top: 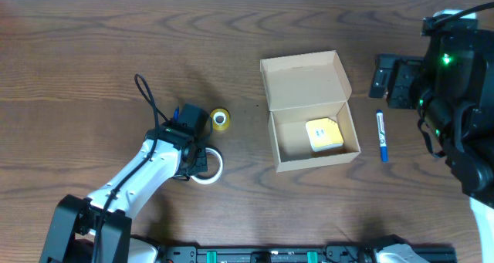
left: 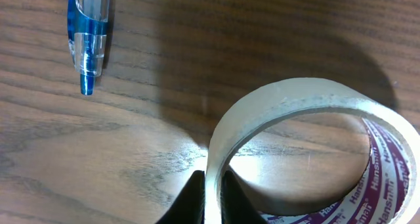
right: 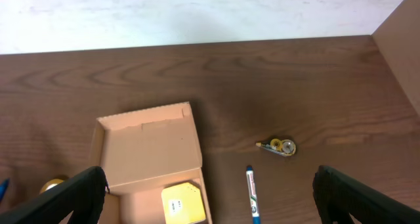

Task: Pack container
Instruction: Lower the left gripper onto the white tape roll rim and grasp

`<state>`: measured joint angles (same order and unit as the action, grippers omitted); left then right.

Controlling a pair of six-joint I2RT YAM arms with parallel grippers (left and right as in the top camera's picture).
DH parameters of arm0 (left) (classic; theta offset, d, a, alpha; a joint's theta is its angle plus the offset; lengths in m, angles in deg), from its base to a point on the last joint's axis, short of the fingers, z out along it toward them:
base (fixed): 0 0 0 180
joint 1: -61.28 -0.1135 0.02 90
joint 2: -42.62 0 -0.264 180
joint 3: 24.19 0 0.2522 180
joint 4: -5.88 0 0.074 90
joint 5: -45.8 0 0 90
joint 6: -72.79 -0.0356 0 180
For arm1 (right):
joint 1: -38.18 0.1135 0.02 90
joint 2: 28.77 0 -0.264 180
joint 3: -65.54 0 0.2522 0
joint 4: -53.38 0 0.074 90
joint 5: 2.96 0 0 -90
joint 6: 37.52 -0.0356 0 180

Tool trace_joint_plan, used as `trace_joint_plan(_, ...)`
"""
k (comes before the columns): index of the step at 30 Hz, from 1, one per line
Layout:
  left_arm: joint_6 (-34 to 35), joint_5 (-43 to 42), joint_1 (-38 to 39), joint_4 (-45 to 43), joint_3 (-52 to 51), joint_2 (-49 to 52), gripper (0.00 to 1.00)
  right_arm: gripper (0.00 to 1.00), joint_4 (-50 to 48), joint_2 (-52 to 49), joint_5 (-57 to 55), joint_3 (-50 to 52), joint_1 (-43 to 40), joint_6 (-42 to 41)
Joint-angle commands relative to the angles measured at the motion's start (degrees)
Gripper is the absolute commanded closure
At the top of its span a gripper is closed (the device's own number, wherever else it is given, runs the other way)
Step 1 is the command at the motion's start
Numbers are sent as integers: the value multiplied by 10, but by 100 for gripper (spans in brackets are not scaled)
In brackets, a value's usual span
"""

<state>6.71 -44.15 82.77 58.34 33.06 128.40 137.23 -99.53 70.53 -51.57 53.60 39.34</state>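
The container point(top: 302, 79), a tan cardboard box, lies open mid-table with its flap lid folded back and a yellow pad point(top: 325, 134) inside. My left gripper point(top: 197, 161) is shut on the wall of a clear tape roll point(top: 210, 170) left of the box. In the left wrist view the two fingers pinch the tape roll point(left: 295, 106) with one finger inside the ring, gripper point(left: 211, 199). My right gripper point(top: 384, 78) hangs wide open to the right of the box, holding nothing. The right wrist view shows the container point(right: 152, 148) between the spread gripper point(right: 210, 204) fingers.
A small yellow tape roll point(top: 221, 119) lies left of the box. A blue pen point(left: 87, 37) rests beside the held roll. A blue marker point(top: 381, 136) lies right of the box, and a correction tape dispenser point(right: 279, 146) beyond it.
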Motion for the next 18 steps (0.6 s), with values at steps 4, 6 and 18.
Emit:
trace_joint_plan(4,6,4,1,0,-1,4,78,1,2,4,-6,-9,-4,6)
trace_joint_plan(6,6,4,1,-1,-2,4,75,1,3,5,-6,-9,-4,6)
trace_joint_plan(18,19,10,1,-7,-3,4,71,1,2,19,-6,-9,-4,6)
